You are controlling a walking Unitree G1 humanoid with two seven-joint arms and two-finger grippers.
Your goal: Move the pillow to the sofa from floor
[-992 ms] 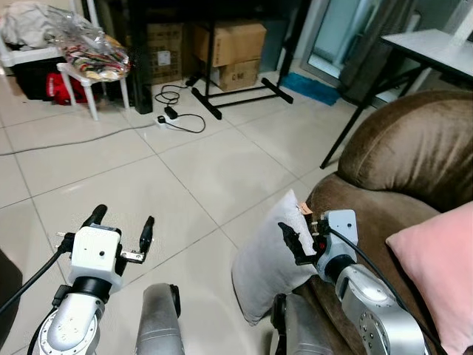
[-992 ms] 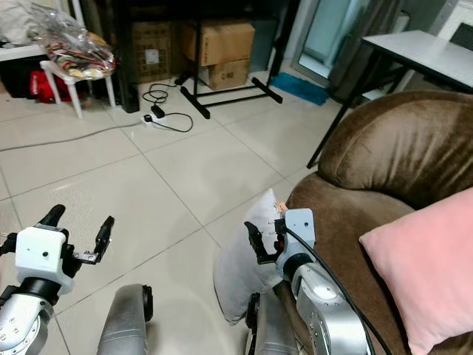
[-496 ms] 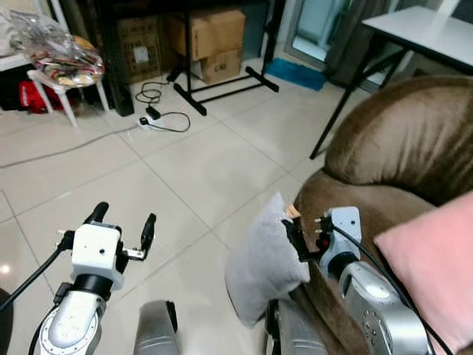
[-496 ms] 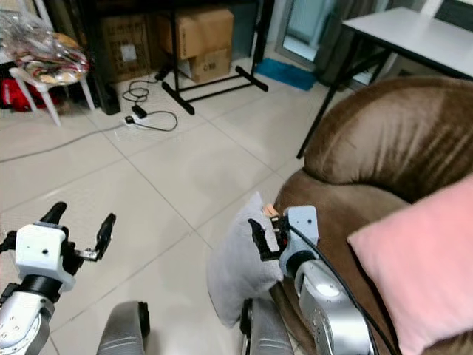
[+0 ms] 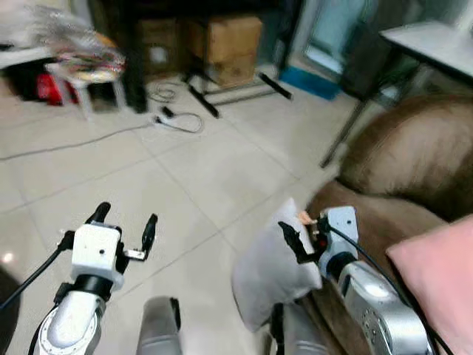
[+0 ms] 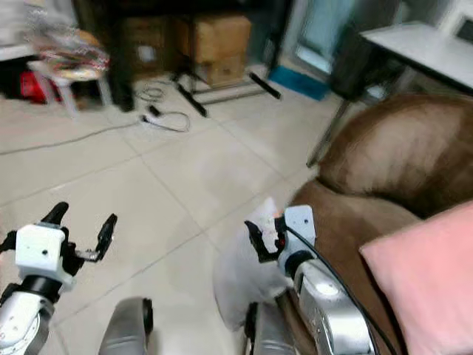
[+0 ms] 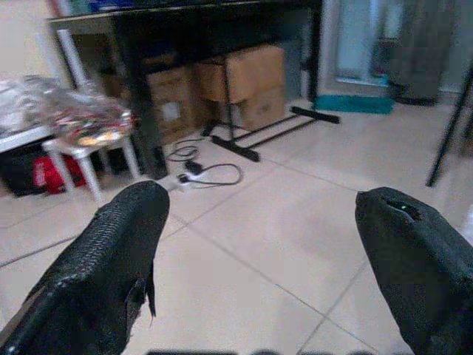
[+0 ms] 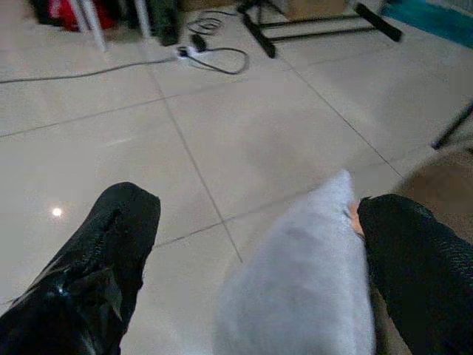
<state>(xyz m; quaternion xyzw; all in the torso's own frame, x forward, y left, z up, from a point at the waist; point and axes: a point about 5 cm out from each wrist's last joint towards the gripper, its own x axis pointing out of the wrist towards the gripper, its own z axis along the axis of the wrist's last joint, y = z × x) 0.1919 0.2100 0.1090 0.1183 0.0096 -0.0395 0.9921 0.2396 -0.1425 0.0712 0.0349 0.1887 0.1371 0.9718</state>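
- Tiled floor point(image 5: 96, 166) with boxes point(image 5: 229, 37) and a cable point(image 5: 177, 118) at the back; brown sofa point(image 5: 414, 159) on the right.
- Step, I judge: the pick-up. The grey pillow point(image 5: 270, 259) stands on the floor, leaning on the sofa's front.
- Right gripper point(image 5: 295, 238) is short of its top corner, fingers spread, not yet clamped.
- Next: reach it, close, then lift onto the seat.
- Left gripper point(image 5: 124, 231) hovers open, empty.
- The pillow looks soft, plump and creased.
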